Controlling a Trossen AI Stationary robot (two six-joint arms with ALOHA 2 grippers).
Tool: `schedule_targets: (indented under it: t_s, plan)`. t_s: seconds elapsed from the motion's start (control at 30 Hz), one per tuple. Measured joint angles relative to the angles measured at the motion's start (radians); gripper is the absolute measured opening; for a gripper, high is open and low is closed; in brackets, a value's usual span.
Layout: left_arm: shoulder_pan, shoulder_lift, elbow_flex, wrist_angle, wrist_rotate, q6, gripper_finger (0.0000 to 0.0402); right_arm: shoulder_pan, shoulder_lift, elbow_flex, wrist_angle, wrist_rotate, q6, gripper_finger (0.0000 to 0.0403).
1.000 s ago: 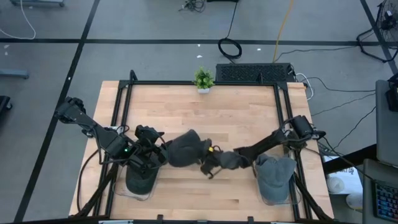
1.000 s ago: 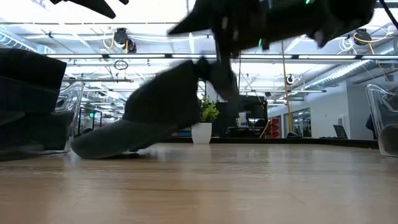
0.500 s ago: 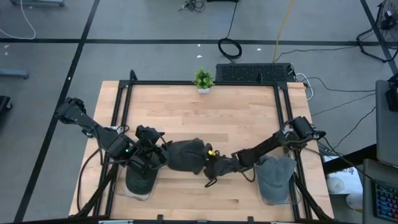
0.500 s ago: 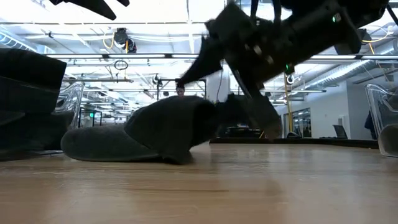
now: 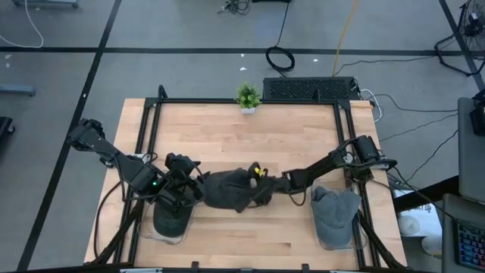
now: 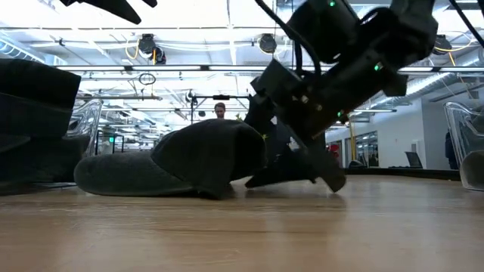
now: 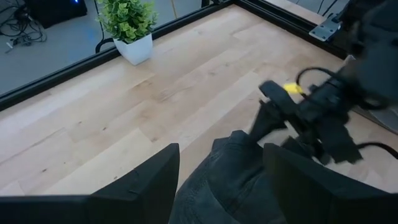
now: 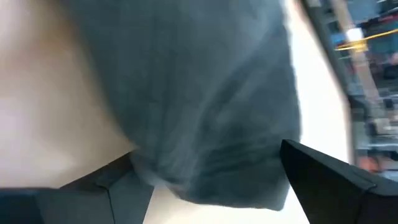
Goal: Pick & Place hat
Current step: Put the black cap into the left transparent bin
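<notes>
A dark grey cap (image 5: 227,191) lies on the table's middle, brim (image 6: 113,175) flat on the wood and pointing at my left arm, crown (image 6: 212,151) upright. My left gripper (image 5: 195,188) is open above the brim end; in the left wrist view the cap (image 7: 230,180) lies between its spread fingers. My right gripper (image 5: 261,188) is open and low at the crown's other side (image 6: 291,170), with the cap (image 8: 199,93) filling its wrist view. My left gripper hangs well above the cap's near end. My right gripper comes in slanting down from the table's right with its fingers apart at the crown's side (image 8: 205,155). I cannot tell whether they touch the cloth.
A clear tray with dark hats (image 5: 170,220) sits under my left arm at the near left. A second tray with a grey hat (image 5: 336,216) is at the near right. A small potted plant (image 5: 247,96) stands at the far edge. Bare wood lies between.
The cap stood tipped a second ago, crown raised at my right gripper and brim on the table; the crown has come down and the cap now lies flat. My right gripper sank to table height, turning beside the crown.
</notes>
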Motion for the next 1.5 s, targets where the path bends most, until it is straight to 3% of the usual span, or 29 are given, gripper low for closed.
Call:
schedule_targets:
  t_s: [0.23,0.47,0.6,0.7,0.87,1.07,1.23,1.5]
  plan:
    - [0.0,0.0,0.0,0.0,-0.004,0.001,0.0244,-0.046,0.002,-0.078,0.324,0.061,-0.119,0.032]
    - [0.0,0.0,0.0,0.0,-0.006,0.001,0.0244,-0.006,0.002,-0.078,0.565,0.065,-0.32,0.032]
    - [0.0,0.0,-0.014,0.001,-0.006,-0.003,0.0244,0.019,0.002,-0.078,0.706,0.135,-0.406,0.032]
    - [0.0,0.0,-0.03,0.001,-0.006,-0.02,0.0244,0.026,0.0,-0.077,0.681,0.107,-0.389,0.032]
    - [0.0,0.0,-0.04,0.001,-0.005,-0.045,0.0244,0.011,0.002,-0.078,0.496,-0.003,-0.232,0.032]
    - [0.0,0.0,-0.041,0.001,-0.005,-0.046,0.0244,-0.025,0.002,-0.078,0.447,-0.005,-0.122,0.0311]
    - [0.0,0.0,-0.041,0.002,-0.005,-0.047,0.0244,-0.02,0.002,-0.078,0.483,-0.055,-0.052,0.0242]
    - [0.0,0.0,-0.041,0.001,-0.005,-0.042,0.0244,0.042,0.002,-0.078,0.519,-0.077,-0.037,0.0043]
